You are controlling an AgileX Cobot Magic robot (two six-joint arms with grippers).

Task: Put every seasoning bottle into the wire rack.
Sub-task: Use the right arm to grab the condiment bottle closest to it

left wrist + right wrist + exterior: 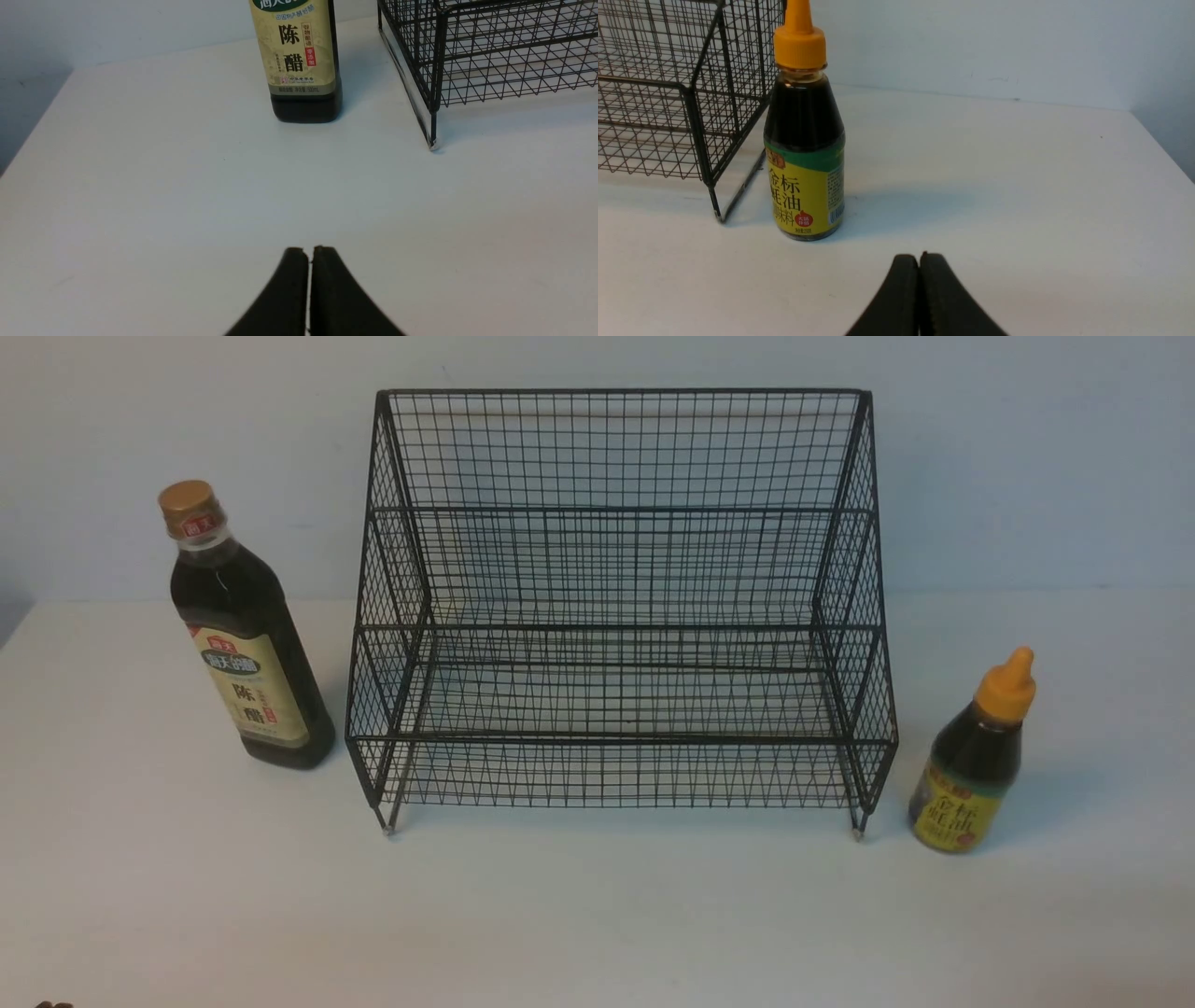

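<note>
The black wire rack (pixel 616 607) stands mid-table with both tiers holding nothing. A tall dark seasoning bottle (pixel 245 635) with gold-brown cap and cream label stands upright to its left. On the rack's right stands a short dark seasoning bottle (pixel 974 761) with an orange-yellow nozzle cap and yellow label. My left gripper (pixel 309 250) is shut and holds nothing, well short of the tall bottle (pixel 301 60), with the rack's corner (pixel 434 93) off to one side. The right gripper (pixel 919 257) is shut too, holding nothing, a little short of the short bottle (pixel 804 140) beside the rack's corner (pixel 698 126).
The white table (pixel 597 915) runs back to a pale wall behind the rack. Its left edge (pixel 32 135) lies beyond the tall bottle, and its right edge (pixel 1162 144) beyond the short one. Neither arm shows in the front view.
</note>
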